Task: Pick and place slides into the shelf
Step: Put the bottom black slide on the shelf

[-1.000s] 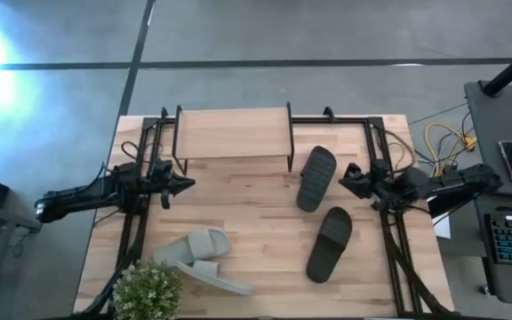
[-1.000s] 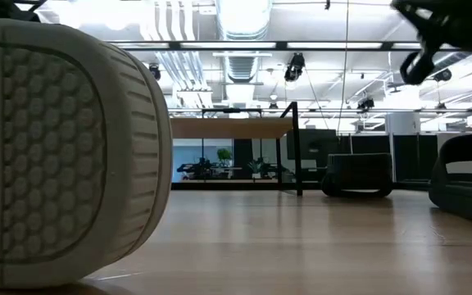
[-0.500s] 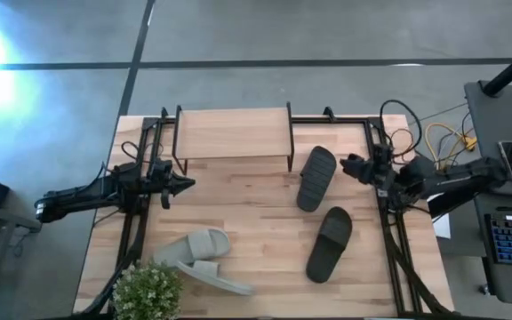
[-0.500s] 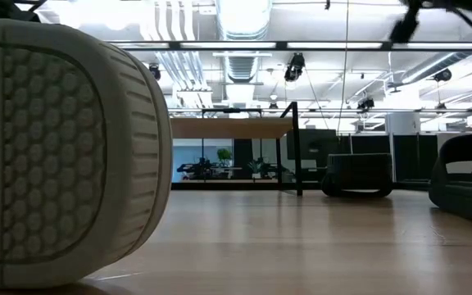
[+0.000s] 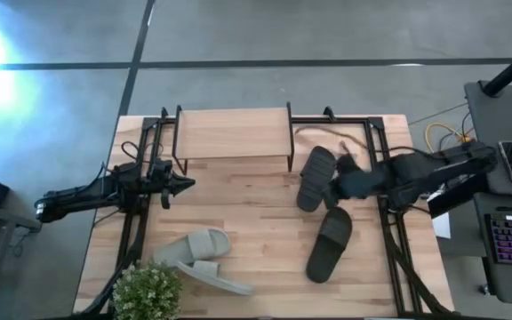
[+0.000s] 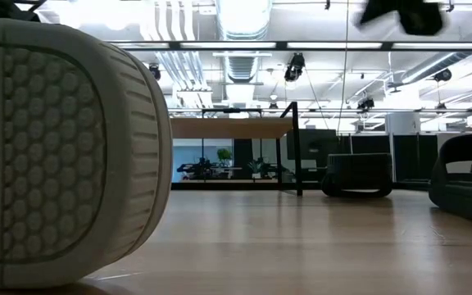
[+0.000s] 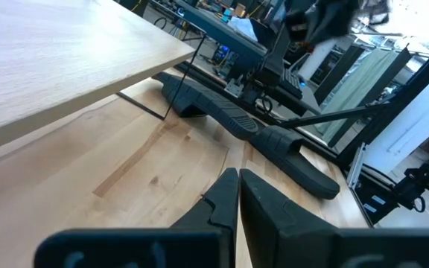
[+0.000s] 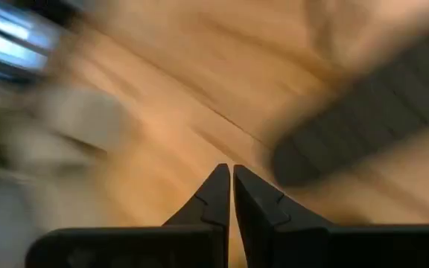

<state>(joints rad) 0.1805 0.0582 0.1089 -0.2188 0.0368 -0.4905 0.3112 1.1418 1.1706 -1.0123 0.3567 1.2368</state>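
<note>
Two dark slides (image 5: 316,178) (image 5: 330,242) lie flat on the right half of the table, one sole up just right of the shelf (image 5: 233,133) and the other sole down nearer the front edge. The light grey pair (image 5: 201,259) is piled at the front left, one slide tipped against the other. The shelf, a light plank top on thin black legs, stands at the back with nothing on top.

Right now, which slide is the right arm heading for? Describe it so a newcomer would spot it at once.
Start at the shelf at the table's far edge. Just off its right end lies a dark slide, with the right pincer beside it. Its twin lies nearer the front; the grey pair sits front-left by the plant.
</note>
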